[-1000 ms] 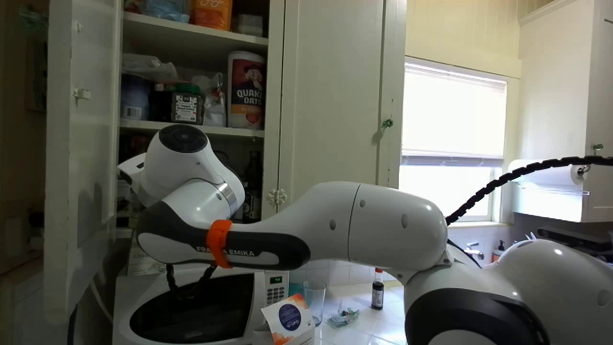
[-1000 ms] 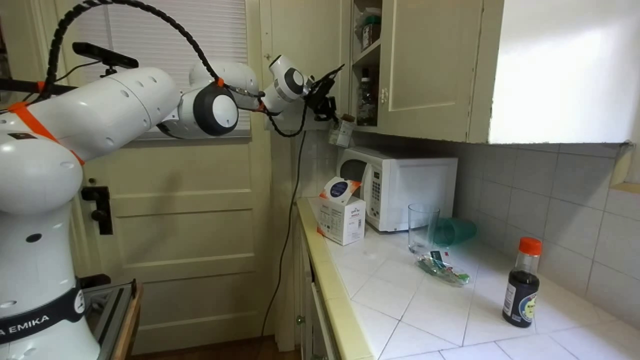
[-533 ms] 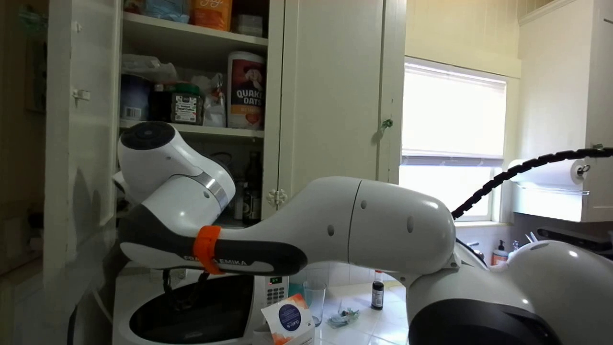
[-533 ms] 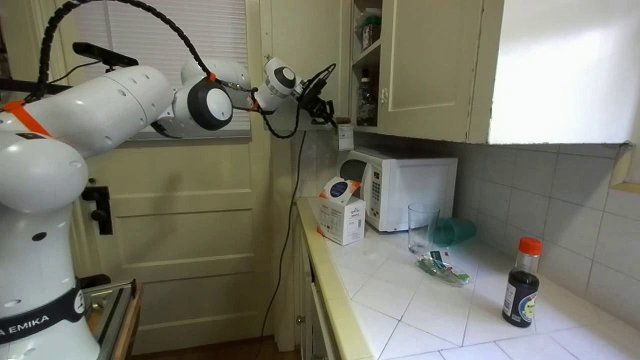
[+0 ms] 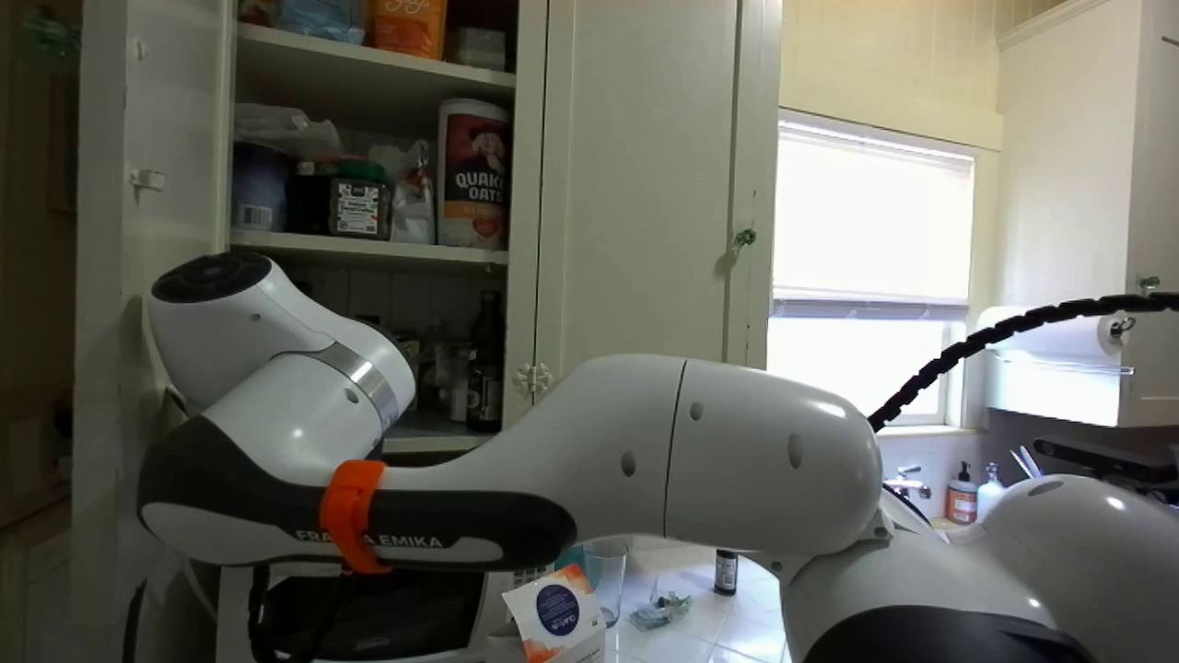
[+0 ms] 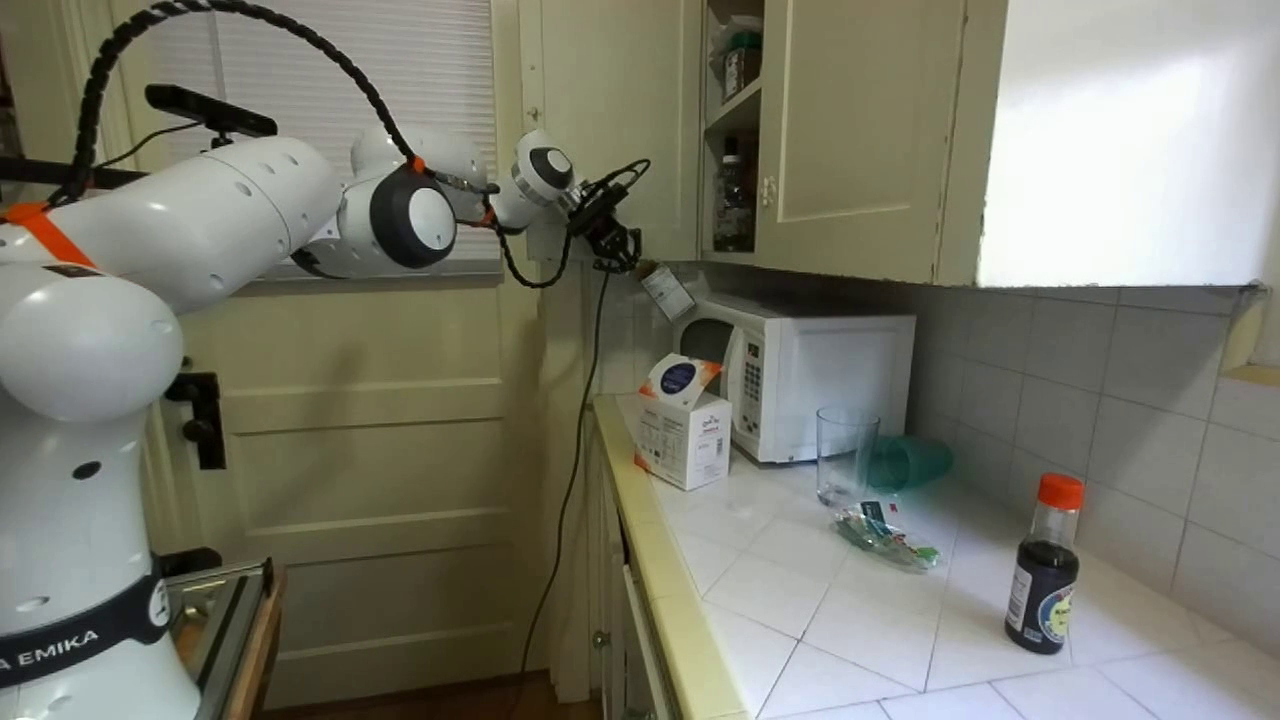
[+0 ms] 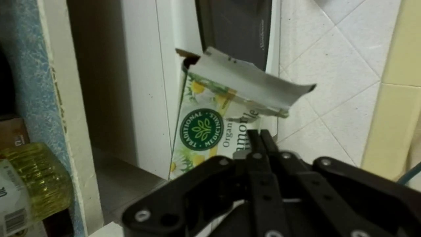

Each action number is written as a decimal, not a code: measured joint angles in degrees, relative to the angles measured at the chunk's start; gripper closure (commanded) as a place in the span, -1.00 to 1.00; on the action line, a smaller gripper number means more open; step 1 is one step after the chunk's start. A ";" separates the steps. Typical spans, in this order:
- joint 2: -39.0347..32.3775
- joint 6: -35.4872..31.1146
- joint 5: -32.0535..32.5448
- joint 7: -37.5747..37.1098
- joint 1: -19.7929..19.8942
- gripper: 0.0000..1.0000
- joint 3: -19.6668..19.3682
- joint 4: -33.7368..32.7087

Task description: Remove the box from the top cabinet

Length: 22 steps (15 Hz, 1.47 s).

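The box, a chamomile tea carton [image 6: 667, 292] with a torn white flap, hangs tilted in the air outside the cabinet, in front of and above the microwave's near corner. In the wrist view the box [image 7: 217, 112] shows its green round label, and my gripper [image 7: 258, 131] is shut at its right edge. In an exterior view the gripper [image 6: 632, 262] is up and left of the box. The top cabinet [image 5: 368, 244] stands open with crowded shelves; its shelf edge [image 7: 70, 141] is at the left in the wrist view. The arm hides gripper and box in an exterior view.
The open cabinet door [image 5: 170, 110] stands close beside the arm. Below are the white microwave [image 6: 825, 375] and another white-orange carton [image 6: 683, 440]. A glass [image 6: 848, 455], teal cup [image 6: 908, 463], plastic packet [image 6: 885, 540] and sauce bottle [image 6: 1045, 590] are on the counter.
The gripper and box have moved away from the cabinet and lower. The box has swung from nearly upright to tilted. The open door has shifted slightly outward.
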<state>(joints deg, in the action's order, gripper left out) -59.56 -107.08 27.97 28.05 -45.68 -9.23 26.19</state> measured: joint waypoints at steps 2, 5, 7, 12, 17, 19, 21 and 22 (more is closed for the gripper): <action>-0.03 3.41 -0.67 -2.62 -0.21 0.99 0.30 0.00; -0.03 10.11 -1.69 -8.38 -0.30 0.99 0.61 -0.04; -0.04 13.45 -2.73 -12.79 -0.08 0.99 0.68 -0.04; -1.27 9.74 -3.00 -22.25 1.92 0.99 0.24 -0.17; -4.67 -8.19 -3.04 -22.80 4.97 0.99 -0.23 -0.14; -5.91 -12.95 -3.28 -19.21 5.46 0.99 0.59 -0.13; -6.99 -15.85 -4.25 -13.85 6.24 0.99 2.45 -0.08; -7.45 -17.11 -4.78 -10.81 6.66 0.99 3.46 -0.06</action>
<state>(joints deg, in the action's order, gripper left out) -67.02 -124.19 23.19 17.25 -39.02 -5.77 26.13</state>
